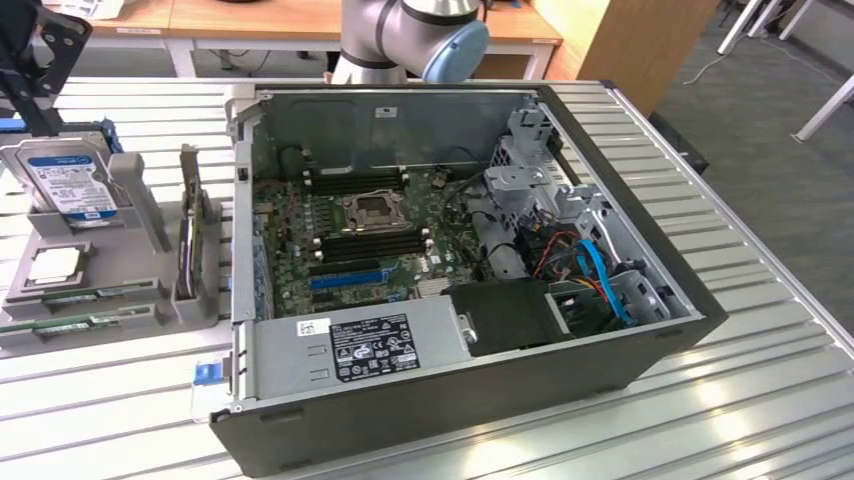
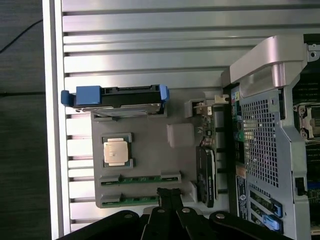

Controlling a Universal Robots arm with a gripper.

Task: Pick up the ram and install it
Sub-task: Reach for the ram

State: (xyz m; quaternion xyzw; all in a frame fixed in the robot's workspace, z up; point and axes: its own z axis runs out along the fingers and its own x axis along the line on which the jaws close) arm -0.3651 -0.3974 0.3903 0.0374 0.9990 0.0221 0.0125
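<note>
Fingers (image 2: 169,191) pressed together, nothing gripped between them. In the wrist view their tips hang over the edge of the grey holder tray (image 2: 150,145), near one end of the two sticks; I can't tell whether they touch anything.

One ram stick (image 2: 140,178) stands on edge in its slot just beside the CPU (image 2: 116,151). The second ram stick (image 2: 131,200) stands parallel to it, at the tray's outer edge. Both are seated in the tray.

The hard drive (image 2: 117,96) stands on the tray's far side, and the expansion card (image 2: 206,175) stands on edge beside the computer case (image 2: 270,150).

In the exterior view the case lies open on the slatted counter (image 1: 747,400) with the motherboard (image 1: 360,230) exposed, and the tray is at the exterior view's left.
</note>
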